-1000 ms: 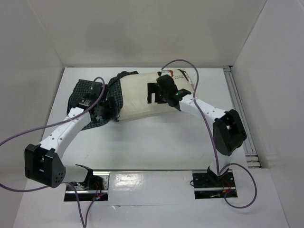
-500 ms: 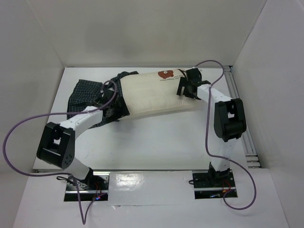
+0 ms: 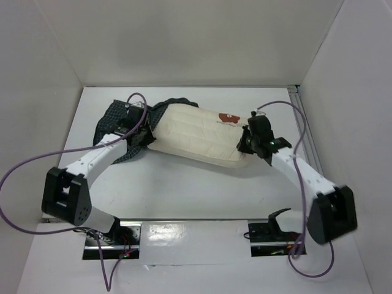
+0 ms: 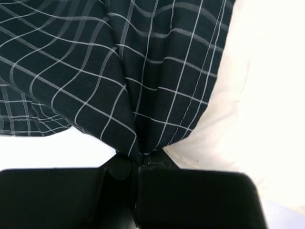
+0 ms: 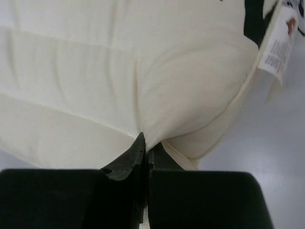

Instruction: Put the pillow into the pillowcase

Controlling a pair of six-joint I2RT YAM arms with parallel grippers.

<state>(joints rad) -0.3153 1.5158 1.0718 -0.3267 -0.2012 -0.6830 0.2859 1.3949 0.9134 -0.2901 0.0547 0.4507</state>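
The cream-white pillow (image 3: pixel 199 135) lies slanted across the back of the table, a brown print near its right end. Its left end sits inside the mouth of the dark checked pillowcase (image 3: pixel 116 119). My left gripper (image 3: pixel 142 136) is shut on a fold of the pillowcase (image 4: pixel 143 95) at the pillow's (image 4: pixel 257 95) left edge. My right gripper (image 3: pixel 245 144) is shut on a pinch of the pillow's (image 5: pixel 119 76) fabric near its right front corner, where a white label (image 5: pixel 279 47) hangs.
White walls close the table on the left, back and right. A metal rail (image 3: pixel 309 141) runs along the right edge. Purple cables (image 3: pixel 27 165) loop off both arms. The arm bases (image 3: pixel 116 236) stand at the near edge.
Both grippers have gone from open to shut, the left on the pillowcase, the right on the pillow. The right arm swung forward to the pillow's near right corner. The pillow now lies slanted.
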